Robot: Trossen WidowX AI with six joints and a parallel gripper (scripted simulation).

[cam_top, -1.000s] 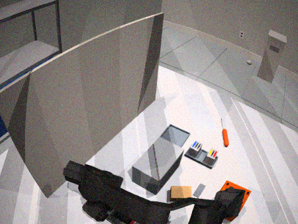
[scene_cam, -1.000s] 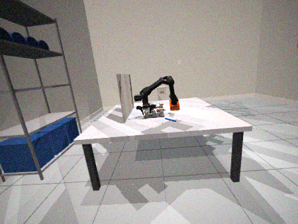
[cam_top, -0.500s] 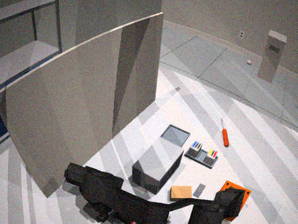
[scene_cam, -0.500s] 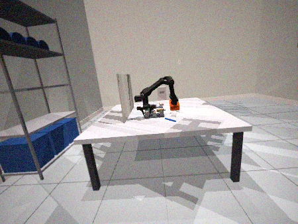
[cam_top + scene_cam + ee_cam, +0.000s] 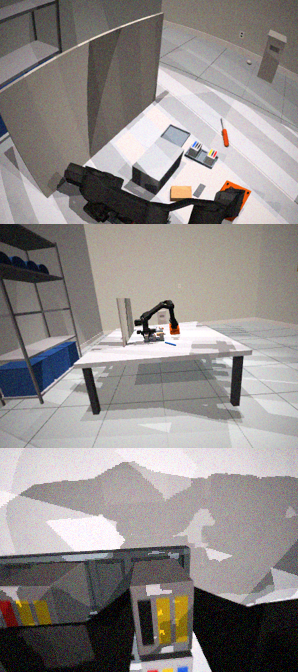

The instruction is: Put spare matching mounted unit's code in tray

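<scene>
My gripper (image 5: 157, 589) is shut on a grey spare (image 5: 150, 590) with one black and two yellow stripes, at the end of a dark rack (image 5: 106, 580). I cannot tell whether the spare is clear of its slot. A spare (image 5: 29, 613) with one red and two yellow stripes stands to its left, and one (image 5: 168, 669) with red, yellow and blue stripes shows below. In the top view the arm hides the fingers and this rack. A shallow grey tray (image 5: 175, 135) lies empty behind a grey box (image 5: 155, 158). No code on a mounted unit's back is readable.
A tall panel (image 5: 122, 83) stands left of the box. A small holder (image 5: 200, 158) bears two striped units. A screwdriver (image 5: 226, 137) lies beyond it, and an orange-tan block (image 5: 181, 192) lies near the arm. A blue pen-like rod (image 5: 170, 343) lies on the table (image 5: 205, 348).
</scene>
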